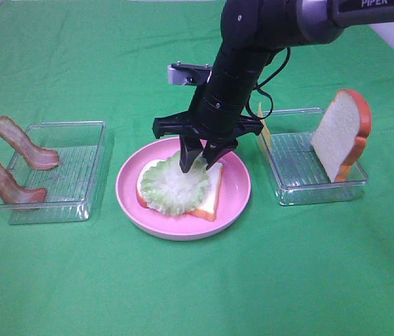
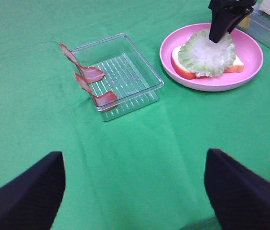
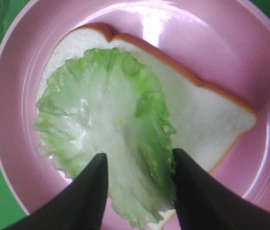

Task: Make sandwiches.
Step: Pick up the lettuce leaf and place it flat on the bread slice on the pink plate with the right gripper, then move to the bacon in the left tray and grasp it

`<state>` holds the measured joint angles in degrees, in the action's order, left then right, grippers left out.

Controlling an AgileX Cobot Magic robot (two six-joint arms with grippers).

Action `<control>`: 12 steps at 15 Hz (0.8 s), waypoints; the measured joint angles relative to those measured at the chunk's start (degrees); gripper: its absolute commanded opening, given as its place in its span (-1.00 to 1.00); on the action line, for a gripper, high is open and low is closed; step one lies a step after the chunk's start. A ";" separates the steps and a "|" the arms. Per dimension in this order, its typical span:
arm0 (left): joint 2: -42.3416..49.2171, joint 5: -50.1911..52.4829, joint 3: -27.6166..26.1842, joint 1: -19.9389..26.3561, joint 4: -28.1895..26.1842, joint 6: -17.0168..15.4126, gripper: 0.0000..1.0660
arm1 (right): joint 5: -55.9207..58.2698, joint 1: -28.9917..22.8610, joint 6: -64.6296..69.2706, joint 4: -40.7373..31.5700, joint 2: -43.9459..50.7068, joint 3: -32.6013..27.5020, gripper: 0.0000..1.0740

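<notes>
A white bread slice [image 1: 210, 199] lies flat on the pink plate [image 1: 238, 189] with a round pale-green lettuce [image 1: 172, 185] on top of it. My right gripper [image 1: 198, 162] points down at the lettuce's far edge, open, its fingers straddling the lettuce edge [image 3: 106, 124] over the bread [image 3: 206, 120]. Two bacon strips [image 1: 25, 147] [image 1: 4, 183] lean on the left tray's rim [image 1: 78, 171]. A second bread slice [image 1: 340, 133] stands in the right tray [image 1: 294, 164], with yellow cheese [image 1: 263, 122] at that tray's far corner. My left gripper [image 2: 135, 191] is open and empty, above the cloth.
Green cloth covers the table. The left arm is out of the exterior high view. In the left wrist view the bacon tray [image 2: 135, 72] stands to the left of the plate [image 2: 250, 62].
</notes>
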<state>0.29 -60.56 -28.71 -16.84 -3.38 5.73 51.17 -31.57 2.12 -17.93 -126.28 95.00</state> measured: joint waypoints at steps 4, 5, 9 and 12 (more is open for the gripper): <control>0.00 0.00 0.00 0.00 0.00 0.00 0.43 | 1.26 0.00 0.17 0.57 0.17 0.00 0.39; 0.00 0.00 0.00 0.00 0.00 0.00 0.43 | 1.89 0.00 0.17 0.92 1.03 0.00 0.42; 0.00 0.00 0.00 0.00 0.00 0.00 0.43 | 4.47 0.00 0.17 4.81 7.16 0.00 0.42; 0.00 0.00 0.00 0.00 0.00 0.00 0.43 | 12.26 0.00 0.17 12.09 16.44 0.00 0.42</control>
<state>0.29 -60.56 -28.71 -16.84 -3.38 5.73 63.43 -31.57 2.29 -5.84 -109.84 95.00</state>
